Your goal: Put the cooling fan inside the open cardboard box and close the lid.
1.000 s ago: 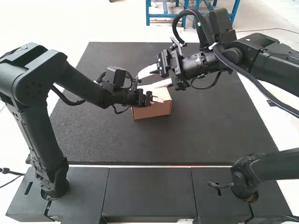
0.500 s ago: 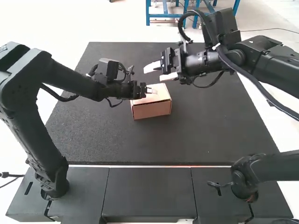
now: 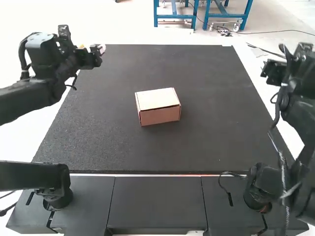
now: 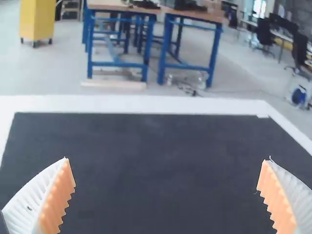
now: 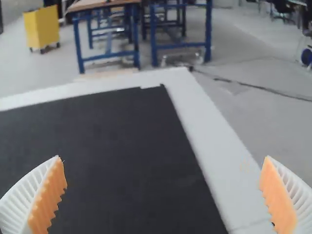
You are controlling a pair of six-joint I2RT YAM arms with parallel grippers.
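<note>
A small brown cardboard box (image 3: 158, 106) stands in the middle of the black mat (image 3: 206, 142) with its lid folded down flat. My left gripper (image 3: 97, 49) hangs over the mat's far left corner, well away from the box. In the left wrist view its ribbed white fingers with orange pads (image 4: 57, 192) stand wide apart over bare mat, so the left gripper (image 4: 166, 163) is open and holds nothing. The right arm (image 3: 290, 88) is drawn back at the mat's right edge. The right gripper (image 5: 162, 158) is open too, over the mat's far right border.
A white table border (image 3: 256, 64) runs around the mat. The arm bases stand on black plates (image 3: 157, 201) along the near edge. There is free mat on every side of the box.
Both grippers have left the box and pulled back, the left to the far left corner, the right to the right edge. The box lid, pressed before, now lies flat.
</note>
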